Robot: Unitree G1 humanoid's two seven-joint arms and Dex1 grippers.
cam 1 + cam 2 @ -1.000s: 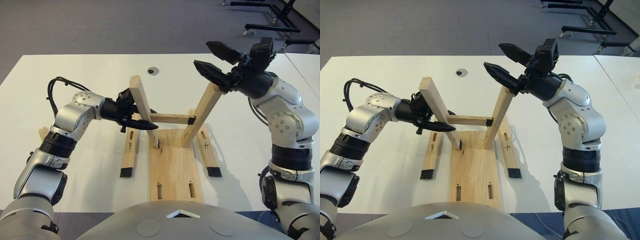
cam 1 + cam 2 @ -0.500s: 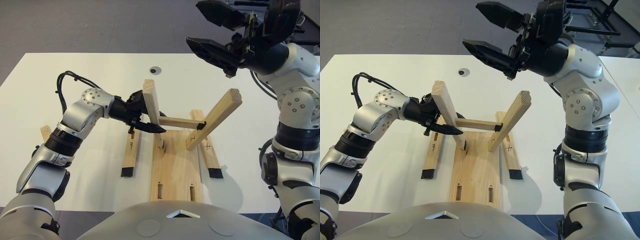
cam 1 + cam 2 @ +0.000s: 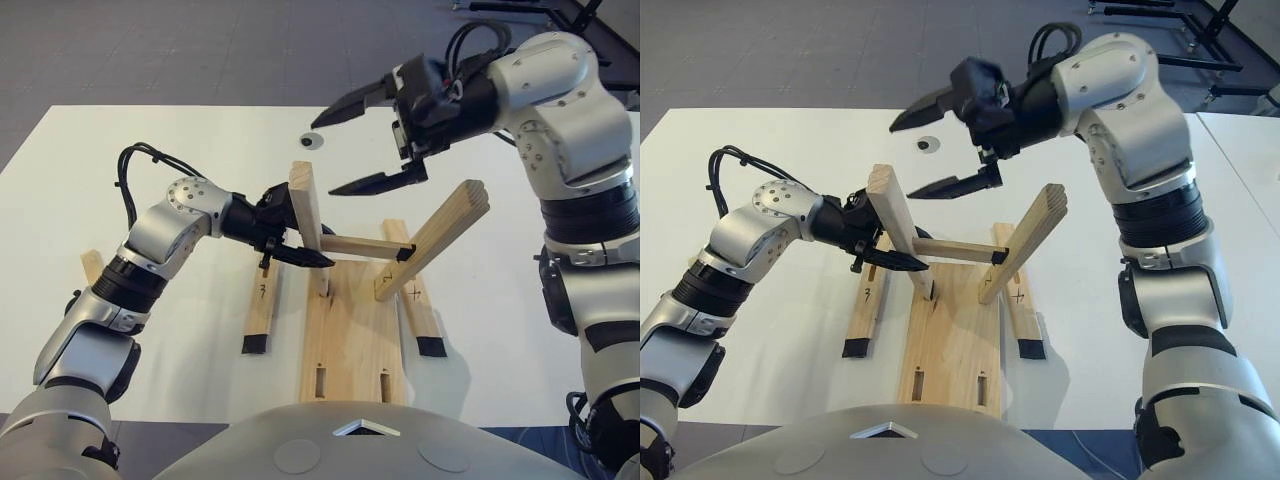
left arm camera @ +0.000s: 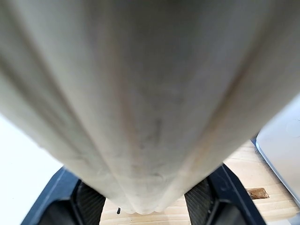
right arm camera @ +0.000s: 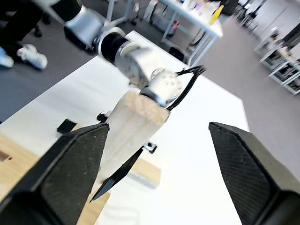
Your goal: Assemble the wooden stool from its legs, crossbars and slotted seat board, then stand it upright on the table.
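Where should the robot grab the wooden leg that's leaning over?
Probably the leaning leg by its upper half, above the crossbar, the open right gripper coming down from above. That end is free and sticks up toward the robot's right; the lower end is crowded by the crossbar and seat board.

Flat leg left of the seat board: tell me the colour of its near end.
Black tip on the pale wooden leg; clearest in the left eye view.

A handwritten cross (image 3: 413, 293) marks the flat right leg (image 3: 421, 318).
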